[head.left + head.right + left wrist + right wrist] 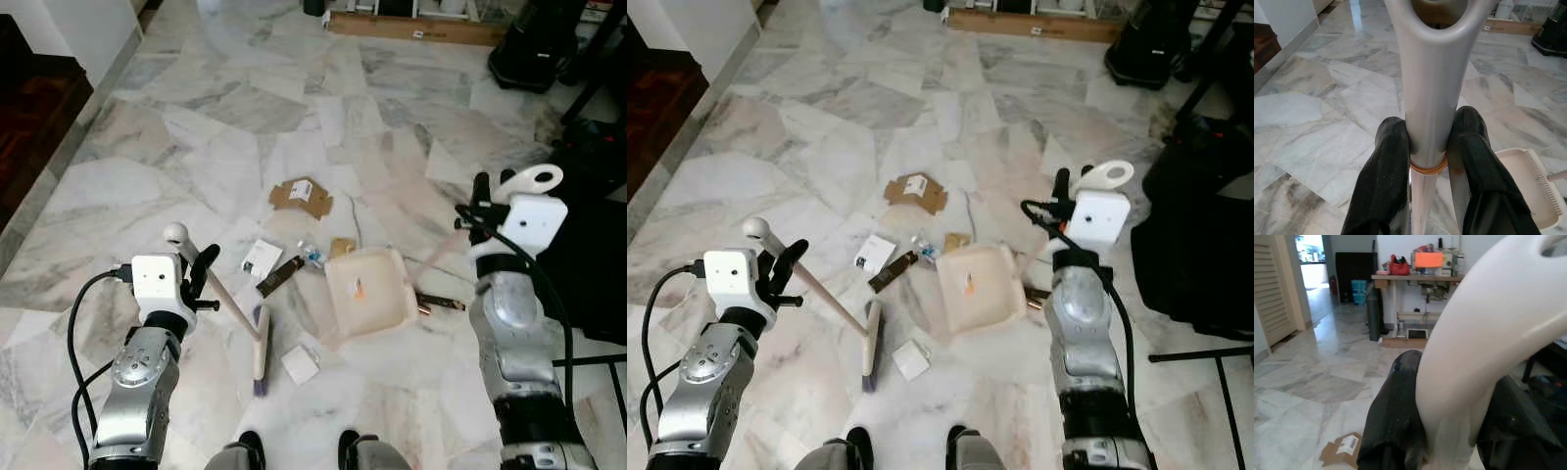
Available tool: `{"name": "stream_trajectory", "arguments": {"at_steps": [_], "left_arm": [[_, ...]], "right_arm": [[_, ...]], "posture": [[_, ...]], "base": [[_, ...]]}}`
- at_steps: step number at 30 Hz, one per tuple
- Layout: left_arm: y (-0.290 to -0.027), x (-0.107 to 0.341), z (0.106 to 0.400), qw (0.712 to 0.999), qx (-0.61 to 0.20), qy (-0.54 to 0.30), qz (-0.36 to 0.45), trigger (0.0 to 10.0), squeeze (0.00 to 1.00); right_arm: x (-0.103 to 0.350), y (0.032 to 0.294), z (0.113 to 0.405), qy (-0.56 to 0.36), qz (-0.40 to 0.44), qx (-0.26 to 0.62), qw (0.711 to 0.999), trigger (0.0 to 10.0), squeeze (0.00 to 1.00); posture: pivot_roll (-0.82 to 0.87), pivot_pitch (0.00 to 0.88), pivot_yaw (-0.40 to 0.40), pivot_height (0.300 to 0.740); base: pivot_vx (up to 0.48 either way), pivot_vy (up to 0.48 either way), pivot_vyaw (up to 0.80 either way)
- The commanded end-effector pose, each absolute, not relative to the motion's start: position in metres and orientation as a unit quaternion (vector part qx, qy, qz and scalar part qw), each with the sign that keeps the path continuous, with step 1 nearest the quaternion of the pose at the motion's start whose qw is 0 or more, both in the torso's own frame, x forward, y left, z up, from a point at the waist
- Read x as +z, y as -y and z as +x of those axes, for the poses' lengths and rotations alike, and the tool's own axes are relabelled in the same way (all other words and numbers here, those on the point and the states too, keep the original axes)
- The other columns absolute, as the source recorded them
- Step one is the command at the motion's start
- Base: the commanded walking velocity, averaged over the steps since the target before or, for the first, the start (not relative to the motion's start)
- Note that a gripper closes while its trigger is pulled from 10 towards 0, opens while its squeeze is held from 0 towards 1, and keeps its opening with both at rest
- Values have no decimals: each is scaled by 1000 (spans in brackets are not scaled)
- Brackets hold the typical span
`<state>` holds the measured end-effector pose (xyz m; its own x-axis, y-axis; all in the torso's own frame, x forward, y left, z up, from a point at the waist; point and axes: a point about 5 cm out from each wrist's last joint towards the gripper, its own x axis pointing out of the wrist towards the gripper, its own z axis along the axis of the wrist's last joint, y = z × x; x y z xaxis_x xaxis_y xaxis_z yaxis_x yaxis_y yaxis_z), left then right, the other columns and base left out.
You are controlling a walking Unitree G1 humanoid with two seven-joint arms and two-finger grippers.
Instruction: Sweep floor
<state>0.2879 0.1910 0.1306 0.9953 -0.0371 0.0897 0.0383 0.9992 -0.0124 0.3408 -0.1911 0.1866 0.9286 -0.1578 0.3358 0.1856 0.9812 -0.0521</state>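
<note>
Left gripper (201, 279) jaws clamp broom (235, 308); right gripper (478, 217) jaws clamp dustpan (367, 289) handle; debris beside dustpan may scatter if swept hard

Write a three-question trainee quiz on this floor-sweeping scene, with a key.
1. True or false: the left gripper is shut on the pale wooden-handled broom.
2. What does the right gripper hold? A) crumpled brown cardboard piece B) cream plastic dustpan C) white paper square
3. Fill in: the cream plastic dustpan rests on the grey-veined marble ____.

Key: 1 true. 2 B, by its long handle. 3 floor.
</note>
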Motion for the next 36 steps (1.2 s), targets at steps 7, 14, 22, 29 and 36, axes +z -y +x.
{"name": "stream_trajectory", "arguments": {"at_steps": [7,14,22,29,36], "left_arm": [[-194,130,289,999,-16,43,-3,10000,0],[-192,131,292,999,-15,45,-6,10000,0],[-194,131,291,999,-12,46,-7,10000,0],[-194,132,292,999,-13,47,-5,10000,0],[-193,135,295,999,-16,50,-5,10000,0]], "right_arm": [[193,178,367,148,-37,-73,986,10000,0],[152,165,378,59,-59,-42,996,10000,0],[151,172,381,35,-98,-60,993,10000,0],[144,175,381,33,-117,-49,991,10000,0],[143,169,383,27,-119,-45,992,10000,0]], "posture": [[-101,258,-24,740],[-104,272,-29,740],[-108,287,-28,740],[-102,290,-29,740],[-97,293,-28,740]], "base": [[0,0,0],[0,0,0],[0,0,0],[0,0,0],[0,0,0]]}}
